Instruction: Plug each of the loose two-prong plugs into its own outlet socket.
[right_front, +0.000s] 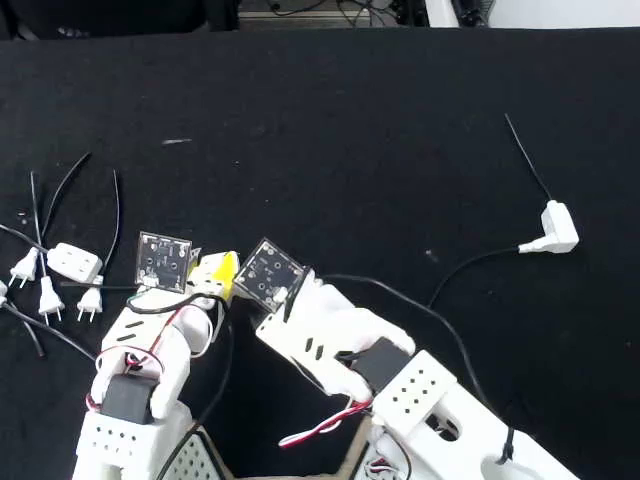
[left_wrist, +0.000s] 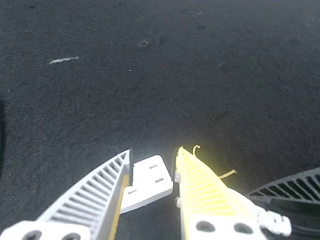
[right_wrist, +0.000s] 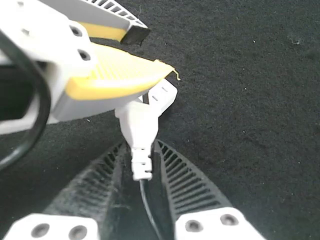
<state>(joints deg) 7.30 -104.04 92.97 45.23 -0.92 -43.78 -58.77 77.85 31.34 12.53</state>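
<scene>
My left gripper (left_wrist: 154, 151), one finger grey-white and the other yellow, is shut on a small white outlet socket (left_wrist: 147, 184) whose two slots face up. In the right wrist view my right gripper (right_wrist: 139, 145) is shut on a white two-prong plug (right_wrist: 137, 125) with a black cable, and the plug's front meets that socket (right_wrist: 164, 93) under the yellow finger (right_wrist: 120, 75). From above, both grippers (right_front: 215, 275) (right_front: 280, 295) meet near the table's front left. Three loose plugs (right_front: 48, 295) and another white socket (right_front: 73, 262) lie at the far left.
A white angled plug piece (right_front: 555, 230) with a thin black wire lies at the right. A black cable (right_front: 440, 320) curves across the black table (right_front: 350, 130) from the right arm toward it. Loose black wires trail around the left plugs.
</scene>
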